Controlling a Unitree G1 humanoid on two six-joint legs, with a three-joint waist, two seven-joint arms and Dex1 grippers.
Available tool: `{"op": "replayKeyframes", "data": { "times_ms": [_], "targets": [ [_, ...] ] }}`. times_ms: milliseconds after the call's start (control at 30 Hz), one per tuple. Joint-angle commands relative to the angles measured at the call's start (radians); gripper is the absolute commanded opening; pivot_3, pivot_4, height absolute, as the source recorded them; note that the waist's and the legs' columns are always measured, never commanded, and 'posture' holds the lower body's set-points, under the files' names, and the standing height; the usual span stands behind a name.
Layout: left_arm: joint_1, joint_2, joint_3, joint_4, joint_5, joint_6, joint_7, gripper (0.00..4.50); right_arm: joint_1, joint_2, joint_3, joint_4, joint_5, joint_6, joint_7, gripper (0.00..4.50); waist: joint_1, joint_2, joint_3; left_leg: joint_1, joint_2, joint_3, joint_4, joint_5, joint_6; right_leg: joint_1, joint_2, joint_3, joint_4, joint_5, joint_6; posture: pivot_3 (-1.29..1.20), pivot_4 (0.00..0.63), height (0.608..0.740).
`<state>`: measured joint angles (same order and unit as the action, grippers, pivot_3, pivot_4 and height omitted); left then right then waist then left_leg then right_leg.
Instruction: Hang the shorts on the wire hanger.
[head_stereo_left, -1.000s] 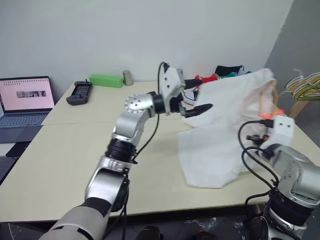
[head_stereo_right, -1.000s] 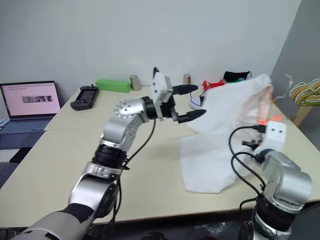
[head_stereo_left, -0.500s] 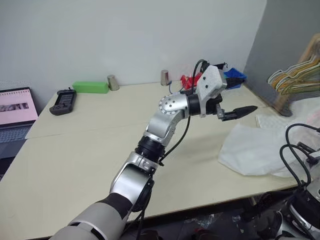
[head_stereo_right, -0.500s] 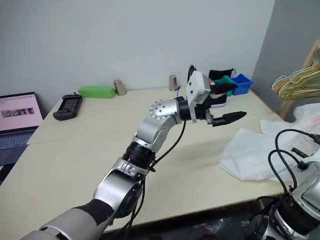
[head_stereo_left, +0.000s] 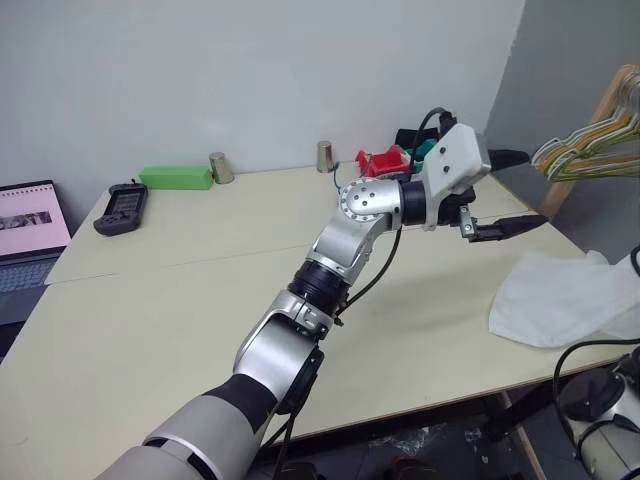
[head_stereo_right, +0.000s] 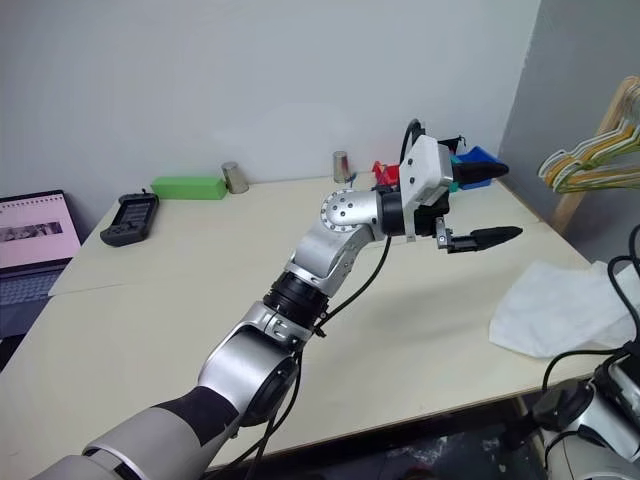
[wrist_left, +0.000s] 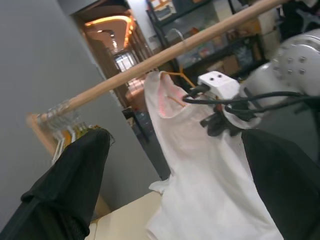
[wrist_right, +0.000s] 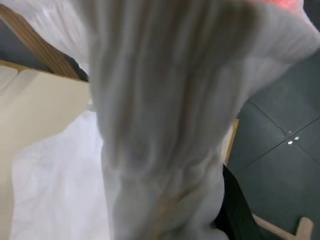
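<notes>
Since a second ago, shorts (wrist_left: 200, 165) shifted from draped upright over the table's middle-right to the far right edge, hem trailing on the tabletop; left arm swung further right with them.

Left gripper (head_stereo_left: 505, 195): two black fingers spread wide, nothing between them, raised above the table (head_stereo_left: 180, 300) and pointing right toward the shorts, apart from the cloth.

Right gripper (wrist_left: 220, 120): seen from the left wrist view beyond the left fingers, pressed together on the shorts, white fabric bunched at it and hanging below.

Shorts: white, wrinkled, waistband raised just under a wooden rail (wrist_left: 150, 62), orange-red patch showing near the top; lower part (head_stereo_left: 565, 300) lies on the table's right edge, ahead of and below the left gripper.

Wire hanger (wrist_left: 176, 76): thin orange wire visible at the waistband opening, touching the shorts; hook hard to make out.

Bunched hangers (head_stereo_left: 590, 150): yellow, green and white, on a wooden rack just past the left gripper's tips.

Behind the left gripper: red and blue bins (head_stereo_right: 470, 165), two metal cups (head_stereo_left: 324, 156). Far from it: green box (head_stereo_left: 176, 178), black handheld controller (head_stereo_left: 120, 205), open laptop (head_stereo_left: 25, 235).
</notes>
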<state>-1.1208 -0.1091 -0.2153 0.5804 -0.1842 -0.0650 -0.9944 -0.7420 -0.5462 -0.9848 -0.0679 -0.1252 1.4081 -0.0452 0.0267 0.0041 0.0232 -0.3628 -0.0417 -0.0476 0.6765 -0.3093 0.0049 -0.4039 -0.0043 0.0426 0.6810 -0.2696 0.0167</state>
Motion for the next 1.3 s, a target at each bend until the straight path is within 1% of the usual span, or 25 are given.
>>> {"op": "replayKeyframes", "data": {
  "times_ms": [33, 300, 533, 733, 933, 1000, 1033, 1067, 1100, 1133, 1300],
  "targets": [
    [-0.029, 0.001, 0.002, -0.003, 0.006, -0.018, -0.004, 4.49, -0.072, -0.084, -0.036, 0.068, 0.021, -0.077, -0.040, 0.00, 0.003, 0.001, 0.000, 0.000, 0.000, 0.000, 0.000, 0.000, 0.000, 0.000, 0.000, 0.000, 0.000, 0.000, 0.000, 0.05, 0.000, 0.740],
    [-0.024, 0.004, -0.010, -0.011, 0.011, -0.008, -0.010, 4.49, -0.114, -0.160, -0.097, 0.227, 0.062, -0.146, -0.100, 0.00, 0.001, 0.000, 0.001, -0.001, 0.000, 0.001, 0.000, -0.001, 0.001, 0.000, 0.000, 0.002, 0.000, 0.000, 0.001, 0.05, 0.000, 0.740],
    [-0.036, -0.001, -0.009, -0.004, 0.013, -0.010, -0.008, 4.49, -0.131, -0.259, -0.172, 0.420, 0.122, -0.193, -0.121, 0.00, 0.002, 0.001, 0.000, -0.001, 0.000, 0.004, 0.000, -0.001, 0.002, 0.000, 0.000, 0.004, 0.000, -0.001, 0.001, 0.05, 0.000, 0.740],
    [-0.025, 0.001, -0.013, -0.008, 0.021, -0.010, -0.003, 4.49, -0.097, -0.316, -0.176, 0.543, 0.163, -0.244, -0.122, 0.00, 0.000, 0.001, 0.000, -0.001, 0.000, 0.006, 0.000, -0.002, 0.004, 0.000, 0.000, 0.006, 0.000, -0.001, 0.002, 0.06, 0.000, 0.740],
    [-0.018, 0.003, -0.009, -0.016, 0.026, -0.005, 0.000, 4.49, -0.075, -0.334, -0.165, 0.590, 0.200, -0.274, -0.142, 0.00, 0.002, 0.001, 0.001, -0.001, 0.000, 0.007, 0.000, -0.002, 0.004, 0.000, 0.001, 0.006, 0.000, -0.001, 0.002, 0.07, 0.000, 0.740],
    [-0.018, 0.004, -0.008, -0.015, 0.027, -0.006, 0.000, 4.50, -0.066, -0.332, -0.152, 0.582, 0.211, -0.281, -0.151, 0.53, 0.002, 0.001, 0.001, -0.001, 0.000, 0.007, 0.000, -0.002, 0.004, 0.000, 0.001, 0.006, 0.000, -0.001, 0.002, 0.07, 0.000, 0.740],
    [-0.018, 0.005, -0.008, -0.015, 0.027, -0.006, 0.000, 4.50, -0.062, -0.331, -0.147, 0.579, 0.218, -0.285, -0.150, 0.55, 0.002, 0.001, 0.001, -0.001, 0.000, 0.007, 0.000, -0.002, 0.004, 0.000, 0.001, 0.007, 0.000, -0.001, 0.002, 0.07, 0.000, 0.740],
    [-0.019, 0.006, -0.007, -0.014, 0.027, -0.008, -0.001, 4.50, -0.062, -0.330, -0.141, 0.578, 0.223, -0.288, -0.152, 0.67, 0.002, 0.001, 0.001, -0.001, 0.000, 0.007, 0.000, -0.002, 0.004, 0.000, 0.001, 0.007, 0.000, -0.001, 0.002, 0.07, 0.000, 0.740],
    [-0.021, 0.007, -0.005, -0.013, 0.026, -0.008, -0.001, 4.50, -0.059, -0.329, -0.133, 0.575, 0.222, -0.293, -0.158, 1.04, 0.001, 0.001, 0.001, -0.001, 0.000, 0.007, 0.000, -0.002, 0.004, 0.000, 0.001, 0.007, 0.000, -0.001, 0.002, 0.07, 0.000, 0.740],
    [-0.021, 0.008, -0.005, -0.012, 0.026, -0.008, -0.002, 4.50, -0.057, -0.329, -0.127, 0.573, 0.223, -0.295, -0.165, 1.17, 0.001, 0.001, 0.001, -0.001, 0.000, 0.007, 0.000, -0.002, 0.004, 0.000, 0.001, 0.007, 0.000, -0.001, 0.002, 0.07, 0.000, 0.740],
    [-0.024, 0.008, -0.005, -0.010, 0.025, -0.012, -0.002, 4.50, -0.039, -0.322, -0.103, 0.539, 0.229, -0.302, -0.187, 2.23, 0.001, 0.001, 0.001, -0.001, 0.000, 0.007, 0.000, -0.002, 0.004, 0.000, 0.001, 0.007, 0.000, -0.001, 0.002, 0.07, 0.000, 0.740]
  ]
}}
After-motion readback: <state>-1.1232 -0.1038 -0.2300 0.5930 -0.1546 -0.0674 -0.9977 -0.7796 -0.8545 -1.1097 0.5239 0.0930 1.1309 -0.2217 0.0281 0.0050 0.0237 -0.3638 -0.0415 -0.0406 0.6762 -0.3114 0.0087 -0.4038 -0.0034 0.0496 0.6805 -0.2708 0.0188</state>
